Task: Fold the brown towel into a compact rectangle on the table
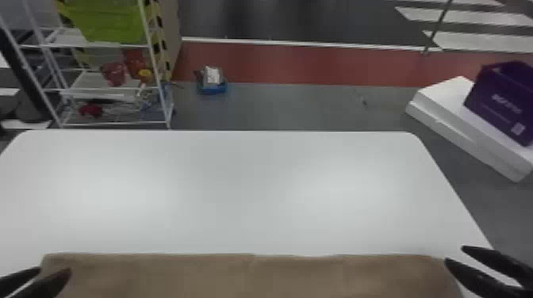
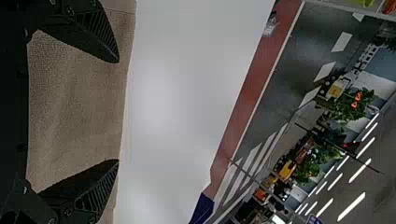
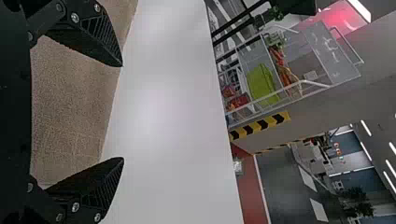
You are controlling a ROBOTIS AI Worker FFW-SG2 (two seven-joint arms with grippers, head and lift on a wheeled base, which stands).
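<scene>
The brown towel (image 1: pixel 254 277) lies spread wide along the near part of the white table (image 1: pixel 238 190), its far edge nearly straight. My left gripper (image 1: pixel 49 273) is at the towel's left end in the head view; my right gripper (image 1: pixel 462 253) is by its right end. In the left wrist view the left gripper (image 2: pixel 118 111) stands wide open, with the towel (image 2: pixel 74 107) behind the gap. The right gripper (image 3: pixel 123 112) is likewise wide open in the right wrist view, towel (image 3: pixel 70 102) showing between its fingers.
Beyond the table, a white wire rack (image 1: pixel 107 89) stands at the far left and a small blue bin (image 1: pixel 214 88) sits on the floor. At right, a purple box (image 1: pixel 503 103) rests on a white block (image 1: pixel 448 119).
</scene>
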